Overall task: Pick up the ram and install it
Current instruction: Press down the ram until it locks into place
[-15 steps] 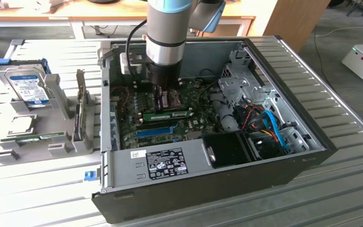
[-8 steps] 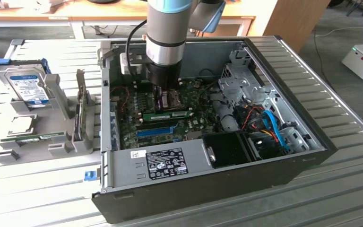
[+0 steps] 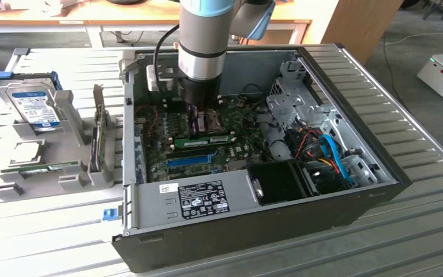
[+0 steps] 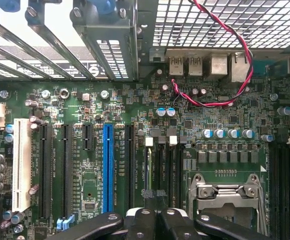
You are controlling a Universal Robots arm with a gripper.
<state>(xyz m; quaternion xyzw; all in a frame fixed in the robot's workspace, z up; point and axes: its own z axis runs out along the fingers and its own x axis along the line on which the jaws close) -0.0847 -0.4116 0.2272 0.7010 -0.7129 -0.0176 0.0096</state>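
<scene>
- Jaws pressed together; in the wrist view the black fingers (image 4: 150, 220) meet at a narrow upright edge over the memory slots. Can't tell whether that edge is a held stick.
- gripper (image 3: 199, 118) is down inside the open PC case (image 3: 375, 173), right above the motherboard (image 3: 244, 141).
- One ram (image 3: 203, 140) stick, green, already sits upright on the board, just in front of the gripper and behind the blue slot strip (image 3: 188, 160).
- Another green stick (image 3: 48, 168) lies in the grey holder rack (image 3: 83, 173) outside the case, toward the exterior view's left, well apart from the gripper.
- Hard drive (image 3: 33, 107) with blue-white label stands in the same rack, further back.
- Wrist view: blue slot strip (image 4: 107, 167), white slot (image 4: 20, 165), red-black twisted wire (image 4: 220, 75) across the rear ports.
- CPU socket (image 4: 225, 195) just beside the fingers.
</scene>
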